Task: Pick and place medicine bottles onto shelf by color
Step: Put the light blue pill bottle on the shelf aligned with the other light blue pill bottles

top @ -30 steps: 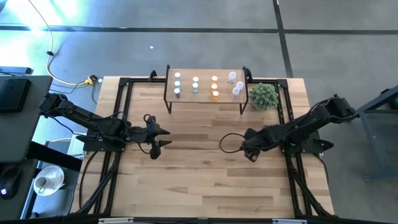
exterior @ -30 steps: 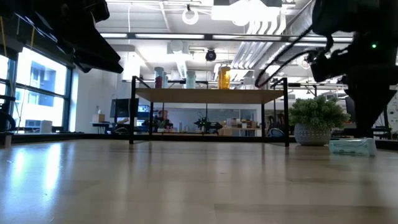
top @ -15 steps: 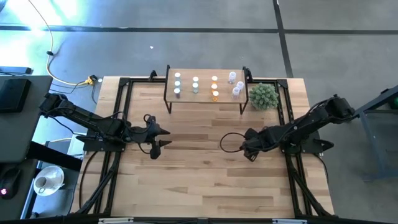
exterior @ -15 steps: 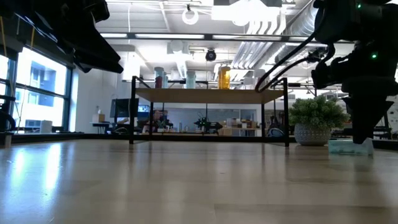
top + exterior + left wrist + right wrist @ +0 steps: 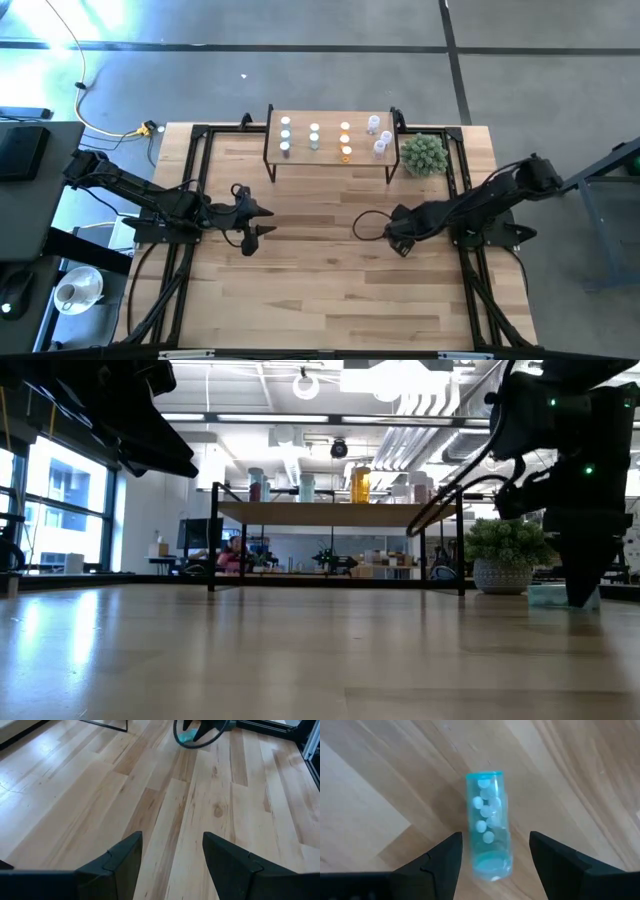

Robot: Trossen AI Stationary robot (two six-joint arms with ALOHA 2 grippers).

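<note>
The right gripper (image 5: 495,857) hangs spread directly over a light blue bottle (image 5: 488,837) lying flat on the table (image 5: 320,300), its long axis running between the fingers; beyond it stands the shelf (image 5: 330,158); the left gripper (image 5: 172,855), parted and empty, waits well off

Grey concrete floor (image 5: 300,70); tall windows (image 5: 60,510); ceiling ducts (image 5: 420,420).

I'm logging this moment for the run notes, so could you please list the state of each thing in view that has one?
Right gripper: open, low over the table, fingers either side of the light blue bottle.
Light blue bottle: lying on its side on the table, not gripped, pills inside.
Left gripper: open, empty, above bare table.
Shelf: standing, with bottles upright in rows on it.
</note>
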